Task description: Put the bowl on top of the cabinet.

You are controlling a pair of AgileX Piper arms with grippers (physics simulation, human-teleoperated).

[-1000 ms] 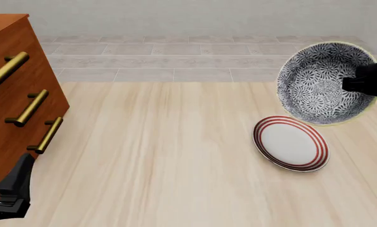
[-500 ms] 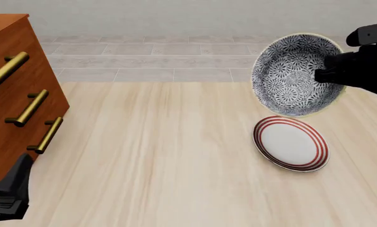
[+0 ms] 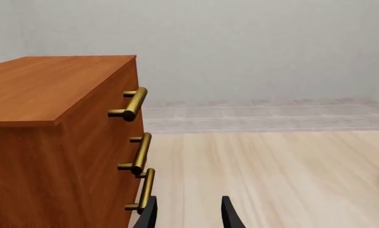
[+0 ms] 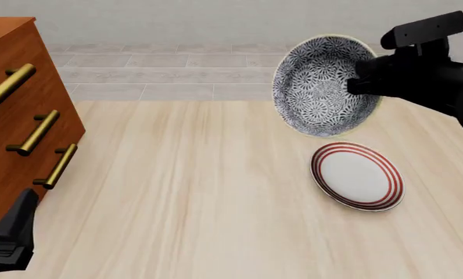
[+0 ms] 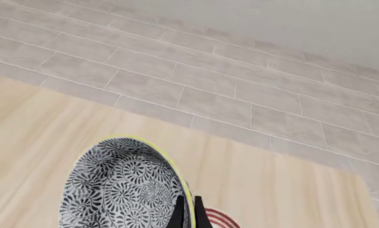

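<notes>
The deep round bowl with its dense blue-grey floral inside and pale cream rim [image 4: 323, 86] hangs in the air at the far right of the table, tipped on edge so its patterned hollow faces the room. A second ago it sat further right, close to the edge of the front view; it has since slid leftward and a little higher, so the carry toward the cabinet is clearly under way. The right gripper [image 4: 365, 78] has its black fingers pinched narrowly on the bowl's right rim, and the right wrist view shows the two fingertips closed together over the cream edge [image 5: 188, 211].

The large reddish-brown wooden cabinet with brass bar handles [image 4: 18, 125] stands at the far left, well apart from the bowl, so I judge most of the crossing is yet to come. Its flat top [image 3: 46, 85] shows bare in the left wrist view, but it sits high, and the bowl will likely need more lift before it can pass over that edge.

Just below the bowl lies a flat white plate with red rings [image 4: 358, 176] on the pale wooden table [image 4: 192, 197]; it is already under and behind the path. The left gripper [image 4: 14, 235] rests low at the near left, beside the cabinet's front, its fingers [image 3: 228, 216] spread apart and holding nothing. It could crowd the approach.
</notes>
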